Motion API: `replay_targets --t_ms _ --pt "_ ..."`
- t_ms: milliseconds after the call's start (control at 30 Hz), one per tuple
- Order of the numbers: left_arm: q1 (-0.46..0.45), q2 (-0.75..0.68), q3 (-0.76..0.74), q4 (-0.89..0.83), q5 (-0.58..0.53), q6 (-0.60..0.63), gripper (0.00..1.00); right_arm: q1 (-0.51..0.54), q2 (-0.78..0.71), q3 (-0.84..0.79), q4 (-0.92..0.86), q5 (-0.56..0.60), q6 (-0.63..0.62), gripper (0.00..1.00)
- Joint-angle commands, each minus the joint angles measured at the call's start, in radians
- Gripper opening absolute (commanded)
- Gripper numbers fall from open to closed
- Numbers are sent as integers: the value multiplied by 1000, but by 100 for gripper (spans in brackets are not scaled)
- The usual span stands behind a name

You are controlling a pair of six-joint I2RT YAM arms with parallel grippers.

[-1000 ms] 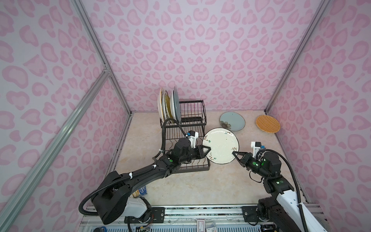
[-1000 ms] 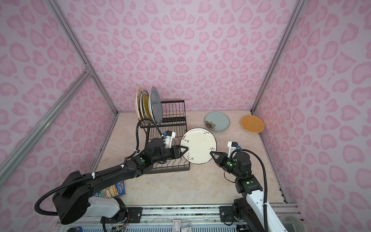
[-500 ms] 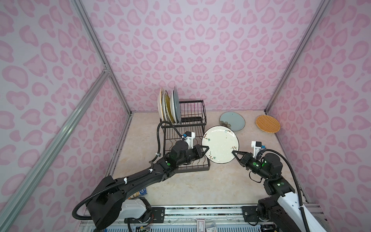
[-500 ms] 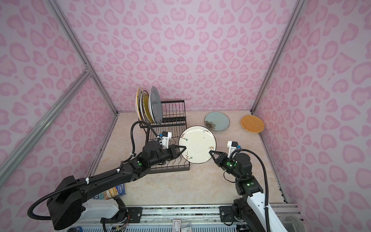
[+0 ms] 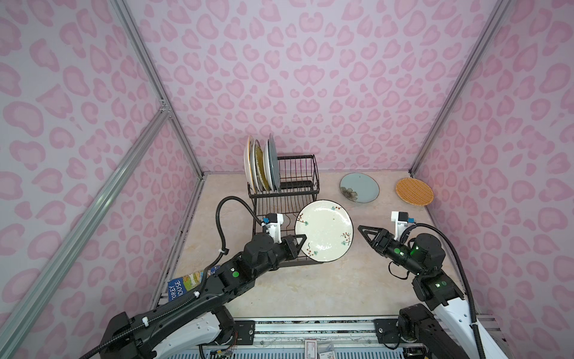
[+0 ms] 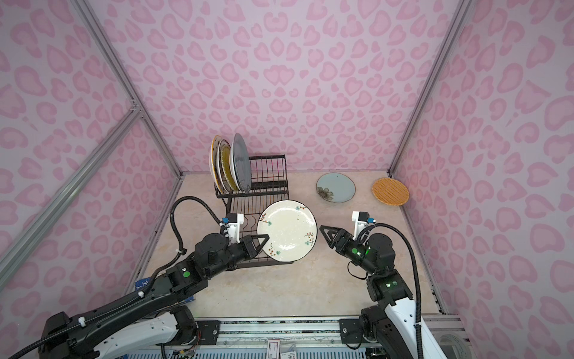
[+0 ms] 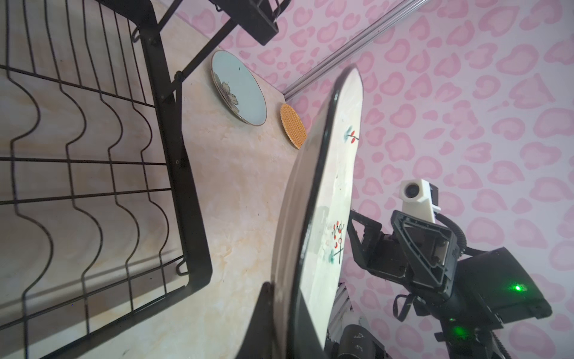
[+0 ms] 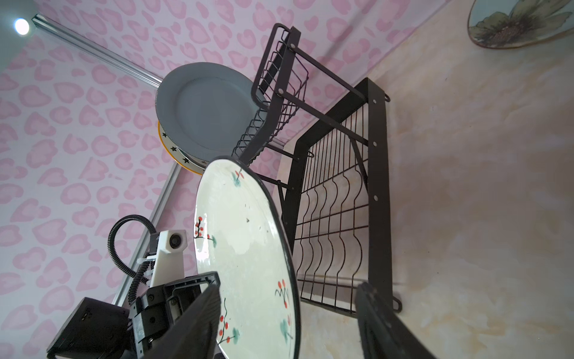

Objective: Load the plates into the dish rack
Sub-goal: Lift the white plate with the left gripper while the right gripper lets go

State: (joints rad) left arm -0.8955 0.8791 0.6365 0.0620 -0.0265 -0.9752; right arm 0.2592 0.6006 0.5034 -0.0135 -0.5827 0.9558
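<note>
A white plate with red-berry sprigs (image 5: 324, 230) (image 6: 287, 230) hangs tilted on edge beside the lower tray of the black dish rack (image 5: 281, 192) (image 6: 253, 189). My left gripper (image 5: 302, 244) (image 7: 284, 292) is shut on its near-left rim. To the plate's right, my right gripper (image 5: 362, 230) (image 8: 287, 292) stands open; its fingers are apart from the rim. Several plates, the nearest one grey-blue (image 5: 273, 164) (image 8: 205, 105), stand upright in the rack's raised tier. A pale blue flowered plate (image 5: 359, 188) and an orange woven plate (image 5: 414, 191) lie flat at the back right.
A small blue printed box (image 5: 186, 284) lies under my left arm by the left wall. Pink patterned walls close in the back and both sides. A metal rail (image 5: 310, 326) runs along the front edge.
My left gripper closed on the white plate's rim. My right gripper then opened, let go of the plate and rose a little. The plate rose slightly.
</note>
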Motion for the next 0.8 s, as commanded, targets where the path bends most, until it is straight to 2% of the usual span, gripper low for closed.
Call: replay_targets --t_ms 0,167,333,533,767 --pt "-10 -93 23 -65 -88 58 4 1 31 45 -43 34 -107 76" --pt "-32 -215 110 -237 -167 114 3 0 133 88 -20 34 -202 97" --pt "-34 -213 277 -362 -222 185 3 3 213 77 105 -7 -228 97" --pt "-36 -73 584 -489 -302 294 3 16 284 28 275 -41 -242 97" --pt "-37 145 901 -593 -523 396 3 64 354 -29 443 -91 -261 97"
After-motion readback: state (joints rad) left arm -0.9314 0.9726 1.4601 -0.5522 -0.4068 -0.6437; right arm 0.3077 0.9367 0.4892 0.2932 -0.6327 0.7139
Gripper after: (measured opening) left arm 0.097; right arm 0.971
